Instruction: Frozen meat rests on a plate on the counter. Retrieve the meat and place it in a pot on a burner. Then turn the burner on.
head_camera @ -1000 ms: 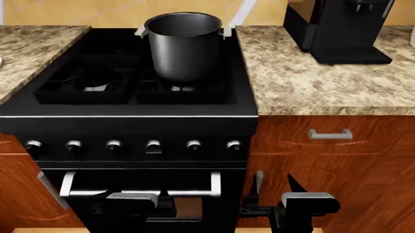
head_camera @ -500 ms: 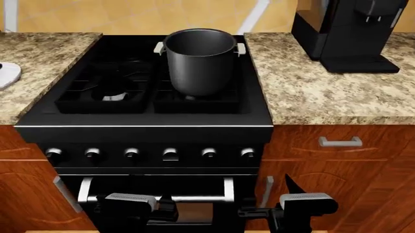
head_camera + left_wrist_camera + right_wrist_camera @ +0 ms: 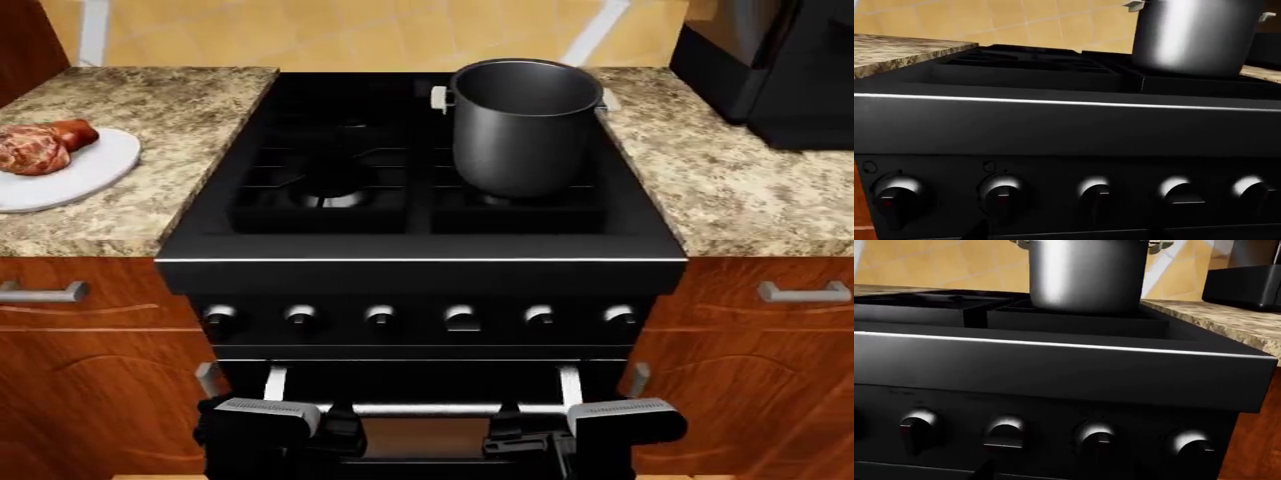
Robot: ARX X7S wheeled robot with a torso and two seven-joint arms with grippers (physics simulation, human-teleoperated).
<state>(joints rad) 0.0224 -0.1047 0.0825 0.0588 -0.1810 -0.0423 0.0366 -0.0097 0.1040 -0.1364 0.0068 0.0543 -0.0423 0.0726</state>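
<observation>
At the bottom edge of the head view, both grippers, left gripper [image 3: 274,425] and right gripper [image 3: 614,422], sit low by the oven door; can't tell their finger spread, nothing visibly held.

There is one pot [image 3: 525,125] at 1 o'clock, with two small handles. One plate [image 3: 74,172] sits at 9 o'clock with one lump of frozen meat [image 3: 40,145] on it. The stove [image 3: 420,250] has six knobs [image 3: 461,318] in a row at 6 o'clock. Two drawer handles [image 3: 40,292] show, one at each side. Two pincers show at the bottom, the left pincer [image 3: 267,420] and the right pincer [image 3: 621,420].
</observation>
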